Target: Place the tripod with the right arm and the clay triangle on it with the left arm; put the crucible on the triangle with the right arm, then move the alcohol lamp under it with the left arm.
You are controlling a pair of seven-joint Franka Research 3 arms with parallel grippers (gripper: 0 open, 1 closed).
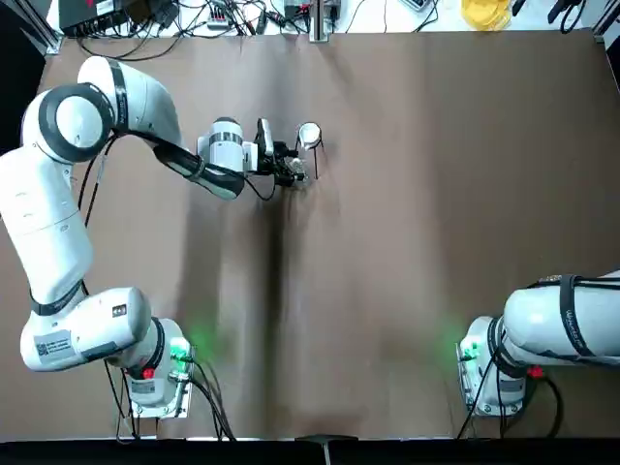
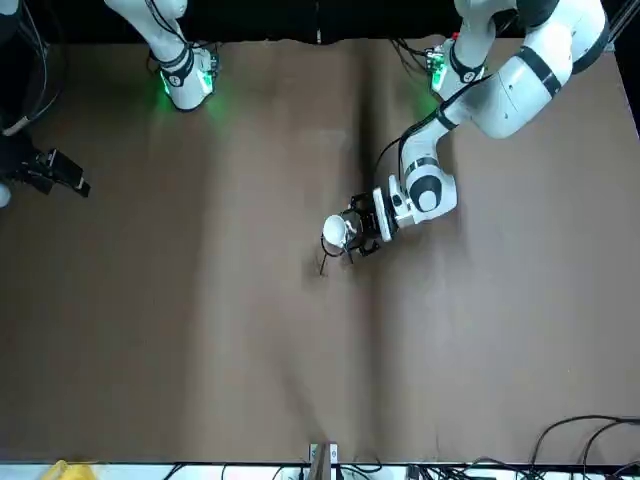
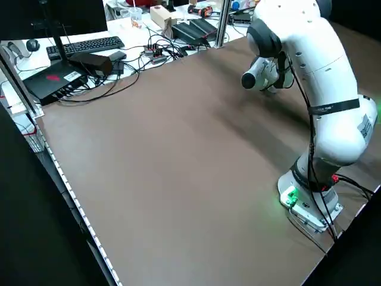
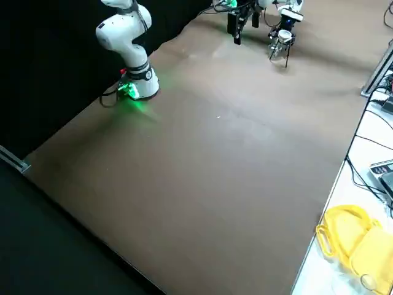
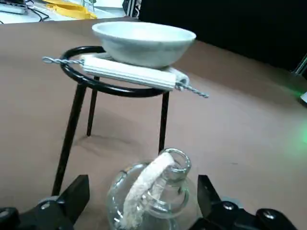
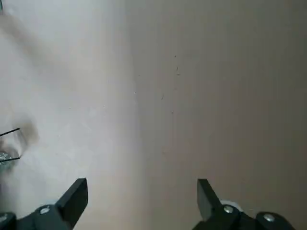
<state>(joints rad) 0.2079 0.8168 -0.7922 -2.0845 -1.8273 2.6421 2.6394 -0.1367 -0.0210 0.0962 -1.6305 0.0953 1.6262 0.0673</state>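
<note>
Crucible (image 5: 144,44) tops the triangle (image 5: 129,72) (lamp (image 5: 153,201) between left pincer's (image 5: 144,196) fingers).

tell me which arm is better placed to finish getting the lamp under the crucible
Left, likely: its end effector is open around the lamp, beside the tripod. The right end effector is farther off.

From my station I see a brown-covered table, and past its far edge a white bench (image 3: 140,44). Near that bench's corner by the left side view stand a black monitor (image 3: 53,24) and a keyboard (image 3: 83,49), with tangled cables (image 3: 110,88) and a cardboard box (image 3: 162,16) beyond. Toward its other end lies something yellow (image 4: 353,236), close to the edge by the table.
</note>
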